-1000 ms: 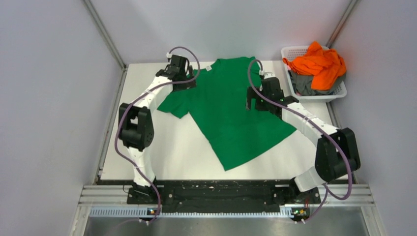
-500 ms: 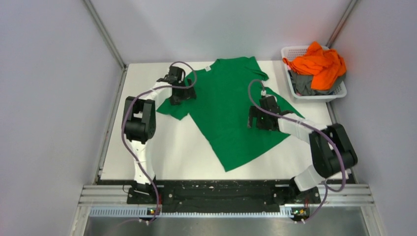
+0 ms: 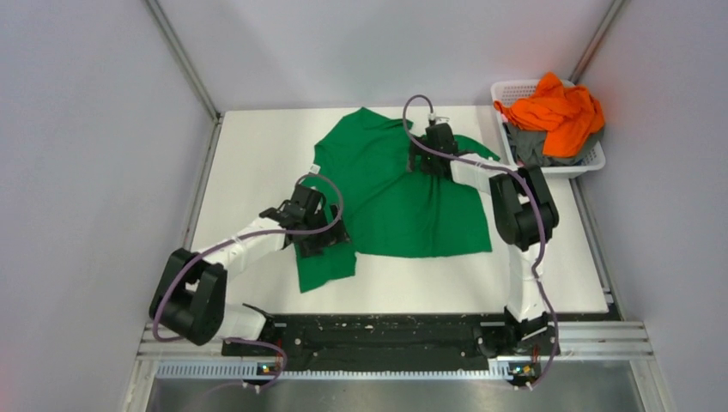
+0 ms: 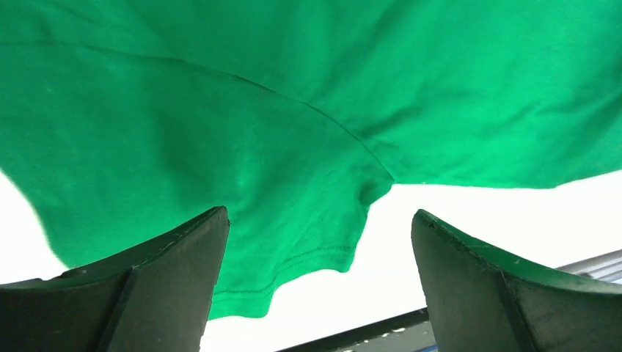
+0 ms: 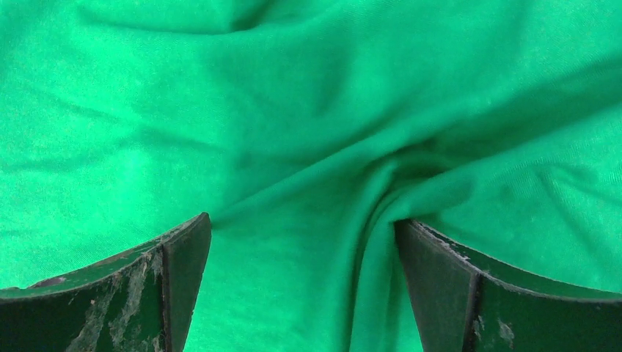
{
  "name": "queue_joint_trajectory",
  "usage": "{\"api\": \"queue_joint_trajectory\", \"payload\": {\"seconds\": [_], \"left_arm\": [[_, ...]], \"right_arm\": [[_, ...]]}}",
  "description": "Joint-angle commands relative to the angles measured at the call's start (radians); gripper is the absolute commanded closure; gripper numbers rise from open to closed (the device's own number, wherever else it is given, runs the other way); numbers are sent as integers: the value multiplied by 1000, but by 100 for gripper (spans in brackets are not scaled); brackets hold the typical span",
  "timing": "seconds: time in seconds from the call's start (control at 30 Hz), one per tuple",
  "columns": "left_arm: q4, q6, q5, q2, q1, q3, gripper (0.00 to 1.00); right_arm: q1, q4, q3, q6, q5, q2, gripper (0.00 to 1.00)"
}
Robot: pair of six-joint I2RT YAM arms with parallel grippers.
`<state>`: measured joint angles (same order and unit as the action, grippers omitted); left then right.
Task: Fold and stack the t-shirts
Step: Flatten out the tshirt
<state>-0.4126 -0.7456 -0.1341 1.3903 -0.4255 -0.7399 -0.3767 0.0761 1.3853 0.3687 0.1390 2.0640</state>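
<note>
Green t-shirt lies crumpled on the white table, with both grippers low over it.

The shirt is in the middle of the table, toward the far side, and one flap of it reaches to the near left. The cloth is not flat: there are folds, and in the right wrist view a ridge of cloth is bunched up. The left gripper is over the near-left flap. Its fingers stand wide apart, with the hem of the flap and a piece of bare table between them. The right gripper is on the far part of the shirt. Its fingers are also apart, and the bunched ridge runs between them. At the far right corner a white basket holds an orange shirt on top of a grey shirt, close beside the green one.
</note>
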Motion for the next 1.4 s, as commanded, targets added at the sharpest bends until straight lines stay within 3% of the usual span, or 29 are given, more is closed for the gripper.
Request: {"api": "queue_joint_trajectory", "payload": {"seconds": [0.0, 0.1, 0.23, 0.33, 0.5, 0.63, 0.93, 1.07, 1.3, 1.33, 1.37], "left_arm": [[-37, -81, 83, -123, -10, -76, 1], [-189, -57, 203, -191, -10, -146, 1], [-411, -63, 300, -280, -11, -122, 1], [-513, -100, 299, -326, -13, -28, 2], [-470, -141, 186, -382, -30, 107, 13], [-393, -162, 156, -378, -35, 153, 23], [-298, -210, 196, -180, -42, 176, 36], [-288, -215, 198, -164, -66, 168, 43], [-181, -214, 172, -83, -69, 175, 72], [-178, -210, 167, -63, -70, 164, 89], [-177, -205, 165, -41, -71, 152, 99]], "right_arm": [[5, 71, 142, -44, 4, 10, 4], [5, 71, 46, -26, 69, -155, 2], [8, 83, -213, 64, 217, -415, 1], [17, 135, -403, 208, 365, -603, 1], [33, 168, -625, 301, 372, -827, 1], [33, 175, -676, 306, 358, -899, 1], [34, 232, -654, 282, 302, -876, 1], [34, 284, -651, 278, 312, -881, 1], [34, 391, -678, 280, 347, -971, 2], [34, 402, -683, 279, 349, -985, 2], [35, 422, -687, 281, 351, -996, 2]]}}
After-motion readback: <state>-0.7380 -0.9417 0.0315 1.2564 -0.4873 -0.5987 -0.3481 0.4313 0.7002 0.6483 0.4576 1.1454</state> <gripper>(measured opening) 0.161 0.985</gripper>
